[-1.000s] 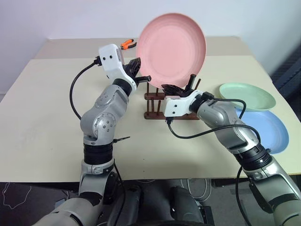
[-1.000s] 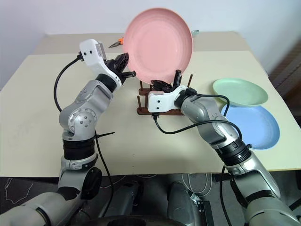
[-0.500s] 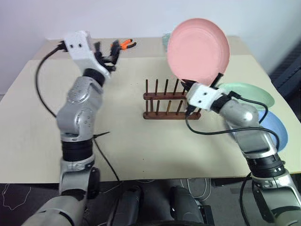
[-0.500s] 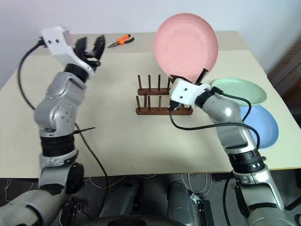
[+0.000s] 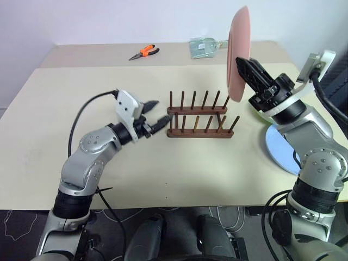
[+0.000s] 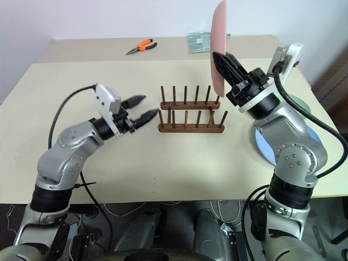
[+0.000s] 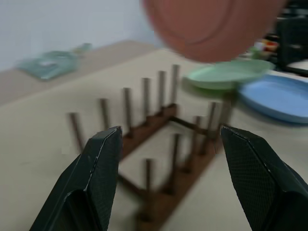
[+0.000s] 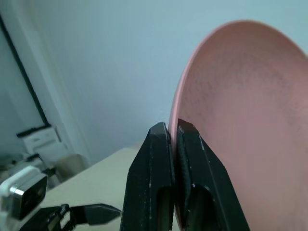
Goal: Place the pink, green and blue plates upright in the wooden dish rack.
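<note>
Your right gripper (image 5: 247, 68) pinches the pink plate (image 5: 238, 51) edge-on above the rack's (image 5: 198, 120) right end, the left gripper (image 5: 155, 120) gaping empty; lower it straight between two pegs.

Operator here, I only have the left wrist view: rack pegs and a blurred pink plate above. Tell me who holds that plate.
Observer: The right gripper holds the pink plate, fingers pinched on its rim.
Operator: Report how the plate is turned.
Observer: It stands upright on edge, up in the air above the right end of the rack, not yet between the pegs.
Operator: Say what sits on the table behind the rack.
Observer: Orange-handled pliers lie on the far table, left of a clear packet.
Operator: Give my gripper's place.
Observer: The left gripper is open, just left of the rack, not touching it.
</note>
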Robot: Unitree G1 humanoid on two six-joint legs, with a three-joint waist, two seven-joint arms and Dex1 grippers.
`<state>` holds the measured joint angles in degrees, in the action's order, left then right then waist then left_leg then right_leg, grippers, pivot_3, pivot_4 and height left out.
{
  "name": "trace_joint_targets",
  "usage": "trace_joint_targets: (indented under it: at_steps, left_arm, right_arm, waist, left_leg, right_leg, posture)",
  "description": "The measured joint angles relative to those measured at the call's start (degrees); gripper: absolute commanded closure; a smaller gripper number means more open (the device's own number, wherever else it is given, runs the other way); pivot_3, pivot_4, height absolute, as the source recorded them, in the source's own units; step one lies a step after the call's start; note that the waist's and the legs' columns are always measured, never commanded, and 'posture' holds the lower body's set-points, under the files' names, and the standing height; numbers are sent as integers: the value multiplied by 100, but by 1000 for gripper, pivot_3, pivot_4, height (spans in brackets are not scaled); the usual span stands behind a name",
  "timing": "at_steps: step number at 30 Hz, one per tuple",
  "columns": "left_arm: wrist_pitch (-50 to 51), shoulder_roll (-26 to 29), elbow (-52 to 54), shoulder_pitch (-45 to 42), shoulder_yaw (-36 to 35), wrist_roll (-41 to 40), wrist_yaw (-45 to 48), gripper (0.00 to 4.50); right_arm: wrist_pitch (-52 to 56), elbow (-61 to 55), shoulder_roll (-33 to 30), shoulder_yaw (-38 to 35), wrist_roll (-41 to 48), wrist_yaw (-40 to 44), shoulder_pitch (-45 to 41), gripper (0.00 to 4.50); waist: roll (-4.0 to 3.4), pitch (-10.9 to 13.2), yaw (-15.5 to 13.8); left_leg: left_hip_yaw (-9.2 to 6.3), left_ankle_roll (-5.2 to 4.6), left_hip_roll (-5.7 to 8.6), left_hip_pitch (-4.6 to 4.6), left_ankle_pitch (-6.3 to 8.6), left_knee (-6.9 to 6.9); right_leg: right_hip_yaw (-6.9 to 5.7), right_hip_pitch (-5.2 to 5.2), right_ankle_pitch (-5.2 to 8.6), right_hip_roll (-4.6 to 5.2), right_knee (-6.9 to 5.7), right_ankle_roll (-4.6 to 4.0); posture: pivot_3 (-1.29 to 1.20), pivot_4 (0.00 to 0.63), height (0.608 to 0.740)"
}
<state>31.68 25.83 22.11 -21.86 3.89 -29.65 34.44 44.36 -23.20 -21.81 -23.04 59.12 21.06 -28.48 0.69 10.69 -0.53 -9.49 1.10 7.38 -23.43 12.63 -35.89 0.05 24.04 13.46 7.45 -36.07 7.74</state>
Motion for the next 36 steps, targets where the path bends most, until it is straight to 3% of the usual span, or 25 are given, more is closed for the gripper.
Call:
trace_joint_targets:
  at_steps: [26,36]
  left_arm:
    - [253,22,161,208,335,168,400,1196]
    - [251,16,148,316,337,219,424,1196]
  right_arm:
    - [25,95,-308,-43,1175,-162,370,4500]
    - [3,762,-420,-11,1081,-26,410,4500]
  waist:
    - [-10,4,-4]
    - [-10,4,-4]
  left_leg:
    - [8,-1,-4,-2,0,0]
    - [9,-1,-4,-2,0,0]
  right_leg:
    - [2,3,-1,-1,2,-1]
    - [2,4,-1,-1,2,-1]
  posture:
    - [0,150,732]
    - [0,150,732]
